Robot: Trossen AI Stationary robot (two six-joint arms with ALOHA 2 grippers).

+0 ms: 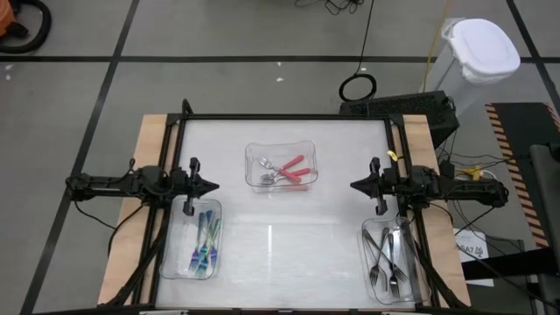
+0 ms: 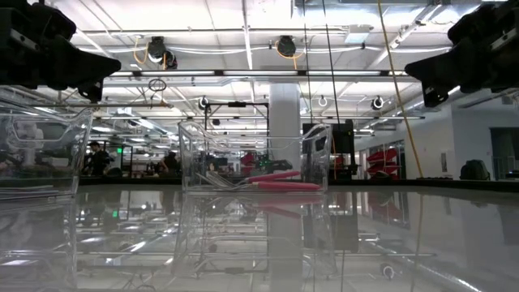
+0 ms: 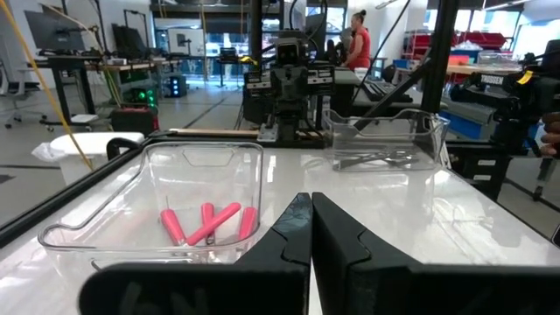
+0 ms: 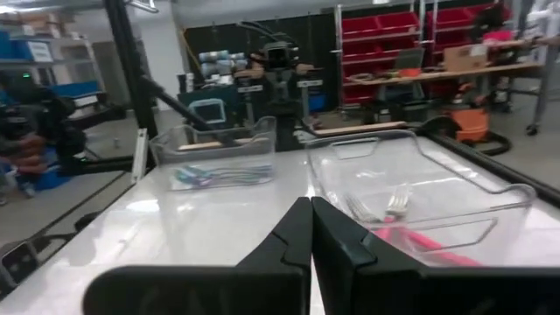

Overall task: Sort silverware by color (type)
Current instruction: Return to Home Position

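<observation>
3 clear trays (image 1: 280, 145). 2 arms (image 1: 114, 184). Pink forks (image 3: 210, 226): 4 handles show in the mid tray. Blue forks (image 1: 206, 236): approx 4 in the left tray, hard to count. Grey forks (image 1: 392, 249): approx 4 in the right tray, they overlap.

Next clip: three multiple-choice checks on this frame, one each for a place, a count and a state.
1. The pink-handled silverware lies: A in the centre tray; B under the left arm; C on the floor.
2. Clear trays on the table: A two; B three; C five.
3. The left end effector and right end effector are: A shut, empty; B gripping forks; C wide open.
A, high view shows it mid-table; B, centre tray plus those with teal forks and grey forks; A, wrist views show both closed, nothing held.
</observation>
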